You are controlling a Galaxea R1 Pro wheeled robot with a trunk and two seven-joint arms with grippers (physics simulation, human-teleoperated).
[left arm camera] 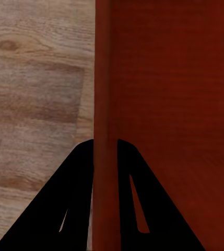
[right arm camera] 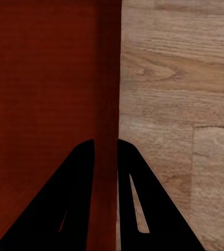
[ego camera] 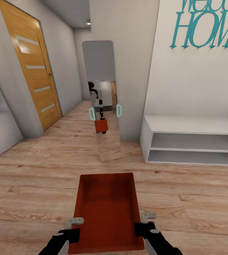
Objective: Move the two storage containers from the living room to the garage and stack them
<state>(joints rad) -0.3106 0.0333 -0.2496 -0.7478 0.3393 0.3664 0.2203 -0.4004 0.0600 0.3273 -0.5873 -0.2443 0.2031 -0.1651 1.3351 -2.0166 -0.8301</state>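
Note:
I hold one orange-red open-top storage container (ego camera: pixel 106 209) low in front of me, above light wood planks in a hallway. My left gripper (ego camera: pixel 73 230) is shut on the container's left wall, and my right gripper (ego camera: pixel 144 225) is shut on its right wall. In the left wrist view the left gripper (left arm camera: pixel 105 151) has a black finger on each side of the thin container wall (left arm camera: pixel 104 78). The right wrist view shows the right gripper (right arm camera: pixel 105 151) clamping the opposite wall (right arm camera: pixel 107 78) the same way. The container is empty. The garage is out of view.
A tall mirror (ego camera: pixel 103 71) leans on the wall straight ahead and reflects me with the container. An orange wooden door (ego camera: pixel 32 67) is at the left. A low white shelf unit (ego camera: pixel 192 141) stands at the right under teal wall lettering (ego camera: pixel 206 24). A corridor runs on past the mirror's left.

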